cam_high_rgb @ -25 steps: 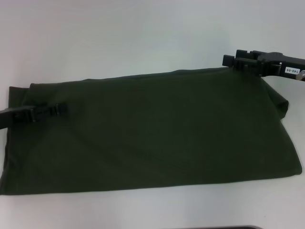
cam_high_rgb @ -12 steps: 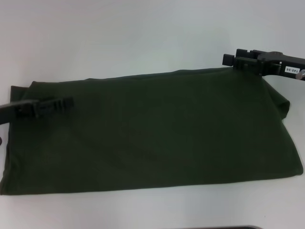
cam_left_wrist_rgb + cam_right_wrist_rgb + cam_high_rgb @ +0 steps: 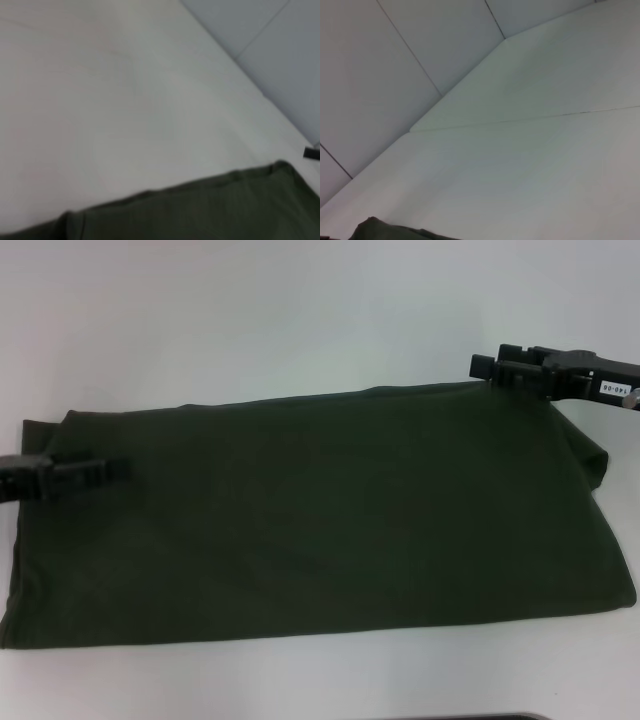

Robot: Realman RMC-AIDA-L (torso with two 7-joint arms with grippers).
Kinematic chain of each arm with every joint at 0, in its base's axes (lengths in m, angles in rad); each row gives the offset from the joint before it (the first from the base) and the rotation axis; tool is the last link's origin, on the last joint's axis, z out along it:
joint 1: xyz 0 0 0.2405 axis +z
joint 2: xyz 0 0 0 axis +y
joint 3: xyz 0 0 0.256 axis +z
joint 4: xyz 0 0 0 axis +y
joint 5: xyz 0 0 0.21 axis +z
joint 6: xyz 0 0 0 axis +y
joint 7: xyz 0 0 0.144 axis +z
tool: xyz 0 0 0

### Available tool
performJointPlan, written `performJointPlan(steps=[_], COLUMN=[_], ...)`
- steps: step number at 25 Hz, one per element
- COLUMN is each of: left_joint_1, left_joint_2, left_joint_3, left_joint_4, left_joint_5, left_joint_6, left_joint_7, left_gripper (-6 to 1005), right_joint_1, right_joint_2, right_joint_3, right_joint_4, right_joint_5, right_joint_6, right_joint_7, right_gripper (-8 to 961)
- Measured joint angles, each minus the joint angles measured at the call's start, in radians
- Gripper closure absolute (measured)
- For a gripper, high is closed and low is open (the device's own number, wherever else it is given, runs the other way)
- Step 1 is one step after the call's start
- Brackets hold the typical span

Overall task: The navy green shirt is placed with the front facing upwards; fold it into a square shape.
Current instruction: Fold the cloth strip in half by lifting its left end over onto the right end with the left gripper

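The navy green shirt lies flat on the white table as a long folded rectangle. Only plain green cloth shows; the letters and the neck tag are hidden. My left gripper reaches in low over the shirt's left end, near its far edge. My right gripper sits at the shirt's far right corner, just over its far edge. The left wrist view shows the shirt's far edge, and the right wrist view shows a small bit of the shirt.
The white table stretches beyond the shirt to a pale wall. The shirt's left end reaches nearly to the left side of the head view. A dark edge shows at the very bottom of that view.
My left gripper rose a little and stayed over the shirt's left end. The right gripper and the shirt have stayed put.
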Motion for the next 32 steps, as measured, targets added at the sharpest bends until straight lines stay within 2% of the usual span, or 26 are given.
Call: performJointPlan(steps=[17,32], left_joint_1=[-0.009,-0.012], left_joint_2=[0.005,0.004], left_joint_3=[0.001,0.010], left_joint_4=[0.015,-0.004], left_joint_5=[0.123,0.135], left_joint_6=[0.016,-0.031], left_joint_7=[-0.009,-0.013], left_gripper=[112,116], right_joint_1=[0.004,0.004], right_joint_2=[-0.001,-0.003], right_joint_3=[-0.003,-0.001], right_joint_4=[0.002,0.003], right_joint_5=[-0.002,-0.002], right_joint_6=[-0.001,0.002], right_joint_7=[0.000,0.000], right_gripper=[202,202])
